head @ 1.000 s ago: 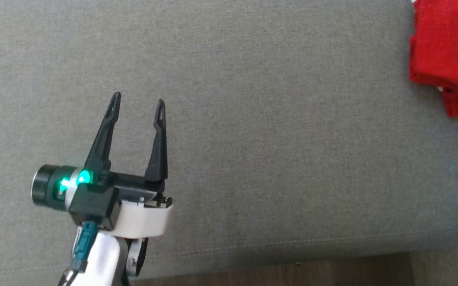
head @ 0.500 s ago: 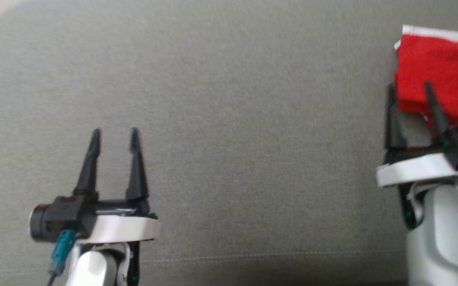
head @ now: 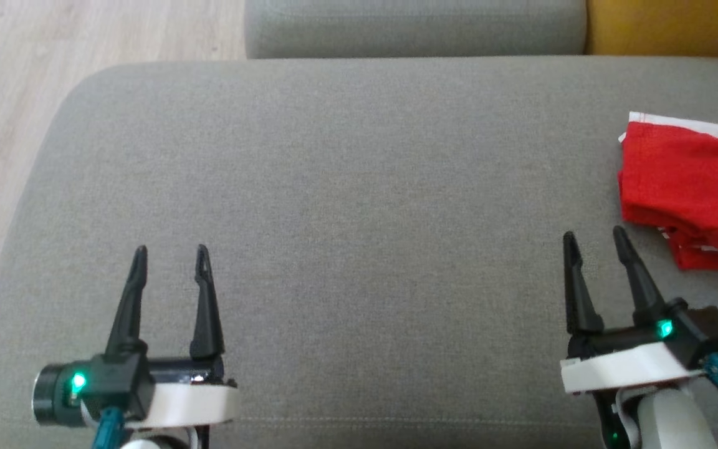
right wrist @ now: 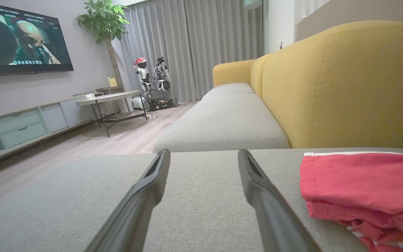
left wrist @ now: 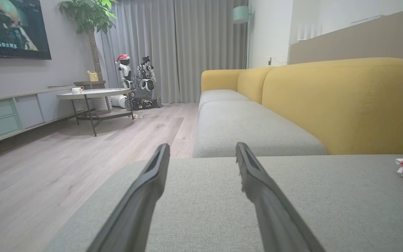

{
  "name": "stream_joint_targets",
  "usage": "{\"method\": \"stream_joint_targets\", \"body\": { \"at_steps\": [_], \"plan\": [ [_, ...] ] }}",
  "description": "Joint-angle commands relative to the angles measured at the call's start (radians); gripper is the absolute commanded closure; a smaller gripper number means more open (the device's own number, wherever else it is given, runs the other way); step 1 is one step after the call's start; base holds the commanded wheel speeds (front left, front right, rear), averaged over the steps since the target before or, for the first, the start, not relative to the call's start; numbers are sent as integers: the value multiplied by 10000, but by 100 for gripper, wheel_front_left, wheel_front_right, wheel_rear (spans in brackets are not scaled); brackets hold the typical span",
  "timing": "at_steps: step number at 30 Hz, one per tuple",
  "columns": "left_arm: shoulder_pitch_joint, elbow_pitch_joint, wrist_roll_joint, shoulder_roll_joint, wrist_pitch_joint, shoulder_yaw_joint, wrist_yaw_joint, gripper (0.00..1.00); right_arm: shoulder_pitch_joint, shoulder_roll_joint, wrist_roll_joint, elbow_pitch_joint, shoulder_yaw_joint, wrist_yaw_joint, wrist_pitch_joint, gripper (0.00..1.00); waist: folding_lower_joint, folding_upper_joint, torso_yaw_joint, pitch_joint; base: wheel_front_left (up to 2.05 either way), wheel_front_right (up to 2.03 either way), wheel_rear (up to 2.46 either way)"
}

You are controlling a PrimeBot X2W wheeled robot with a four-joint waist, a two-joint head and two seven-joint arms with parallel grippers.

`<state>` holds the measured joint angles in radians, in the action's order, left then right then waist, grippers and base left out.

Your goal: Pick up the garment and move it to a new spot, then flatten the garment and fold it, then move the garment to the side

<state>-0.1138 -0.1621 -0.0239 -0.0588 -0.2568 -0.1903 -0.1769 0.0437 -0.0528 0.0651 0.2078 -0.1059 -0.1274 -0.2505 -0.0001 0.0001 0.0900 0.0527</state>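
The left gripper (head: 171,249) and right gripper (head: 594,234) hover over the grey cushion (head: 359,187), fingers spread and holding nothing. The red garment (head: 689,187) lies folded just ahead of the right gripper, off to its right. It looks light and floppy. I'd pinch its near edge through all layers.

Grey cushion (head: 359,187) open throughout (folded red garment (head: 689,187) far right).
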Motion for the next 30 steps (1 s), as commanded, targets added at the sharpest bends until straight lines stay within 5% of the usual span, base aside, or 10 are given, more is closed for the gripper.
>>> {"method": "stream_joint_targets", "body": {
  "at_steps": [1,20,21,30],
  "plan": [
    [252,-367,98,-17,-49,229,27,0,130,20,22,-396,-319,-33,-111,0,1,-1,4,-34,0,0,0],
    [-308,528,-183,3,-49,109,565,0,-498,25,244,-422,-500,-33,-112,0,1,-1,-107,-538,0,0,0],
    [-627,860,-168,-15,3,-230,546,100,-664,19,111,-60,-234,0,0,100,1,-1,-109,-540,0,0,0],
    [-899,1786,-684,-26,86,-202,581,100,-918,-9,608,800,-207,1,105,100,1,-1,-139,-540,0,0,0]
  ]
}}
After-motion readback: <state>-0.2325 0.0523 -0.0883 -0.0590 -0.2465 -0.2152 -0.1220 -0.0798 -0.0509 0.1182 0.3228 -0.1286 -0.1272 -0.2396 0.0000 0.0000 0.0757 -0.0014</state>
